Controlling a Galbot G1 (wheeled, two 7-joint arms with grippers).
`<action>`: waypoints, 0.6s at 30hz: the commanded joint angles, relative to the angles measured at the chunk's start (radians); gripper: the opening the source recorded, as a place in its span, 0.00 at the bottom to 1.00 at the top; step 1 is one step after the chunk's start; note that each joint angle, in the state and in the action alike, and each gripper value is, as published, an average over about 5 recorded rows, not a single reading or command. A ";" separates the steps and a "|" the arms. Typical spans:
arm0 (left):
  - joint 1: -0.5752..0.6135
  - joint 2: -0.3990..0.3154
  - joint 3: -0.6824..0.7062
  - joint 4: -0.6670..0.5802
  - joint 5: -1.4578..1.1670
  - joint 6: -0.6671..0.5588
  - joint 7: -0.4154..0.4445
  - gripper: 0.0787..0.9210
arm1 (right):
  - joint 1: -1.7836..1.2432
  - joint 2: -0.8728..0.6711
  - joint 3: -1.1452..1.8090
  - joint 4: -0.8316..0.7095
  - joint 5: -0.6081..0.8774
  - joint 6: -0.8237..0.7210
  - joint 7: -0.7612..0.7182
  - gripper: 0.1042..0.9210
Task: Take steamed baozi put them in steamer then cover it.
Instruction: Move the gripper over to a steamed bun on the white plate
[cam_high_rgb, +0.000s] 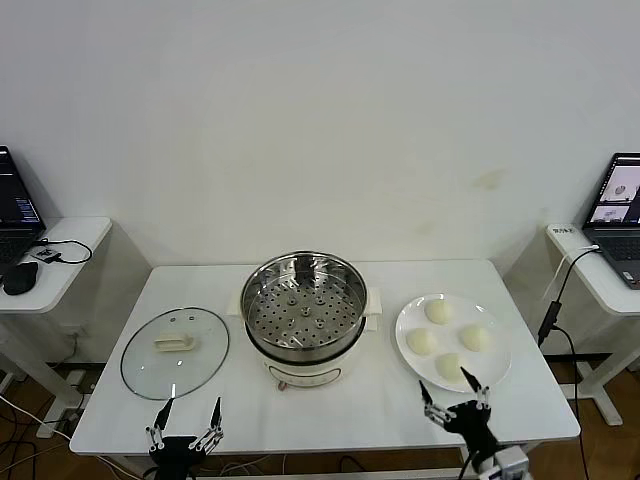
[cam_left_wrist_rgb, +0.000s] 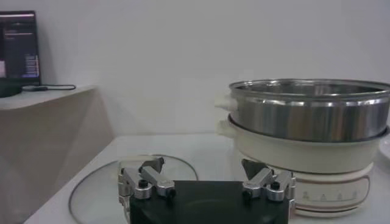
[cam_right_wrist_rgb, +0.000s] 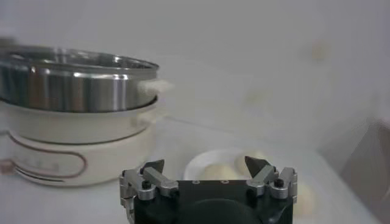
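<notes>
The steamer (cam_high_rgb: 305, 312), a shiny steel pot with a perforated tray on a white base, stands uncovered at mid-table. Its glass lid (cam_high_rgb: 175, 350) lies flat to the left. Several cream-white baozi (cam_high_rgb: 438, 312) rest on a white plate (cam_high_rgb: 405, 325) to the right. My left gripper (cam_high_rgb: 187, 412) hovers open at the front edge, just in front of the lid. My right gripper (cam_high_rgb: 455, 395) is open just in front of the plate, close to the nearest bun (cam_high_rgb: 450, 366). In the left wrist view the gripper (cam_left_wrist_rgb: 204, 165) faces the lid (cam_left_wrist_rgb: 97, 189) and steamer (cam_left_wrist_rgb: 311, 115). Beyond the right gripper (cam_right_wrist_rgb: 206, 164) in its wrist view lie a baozi (cam_right_wrist_rgb: 214, 172) and the steamer (cam_right_wrist_rgb: 73, 85).
Side desks flank the table: the left one (cam_high_rgb: 60, 250) carries a laptop, mouse and cable, the right one a laptop (cam_high_rgb: 622, 205) with a cable hanging down. A white wall stands behind.
</notes>
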 joint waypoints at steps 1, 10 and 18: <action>-0.022 -0.001 -0.005 -0.012 0.056 0.020 0.023 0.88 | 0.192 -0.260 0.067 -0.083 -0.207 -0.050 -0.069 0.88; 0.001 -0.025 -0.015 -0.022 0.093 -0.003 0.025 0.88 | 0.566 -0.501 -0.186 -0.307 -0.379 -0.028 -0.294 0.88; 0.009 -0.038 -0.021 -0.023 0.111 -0.013 0.025 0.88 | 1.027 -0.610 -0.606 -0.554 -0.357 0.017 -0.600 0.88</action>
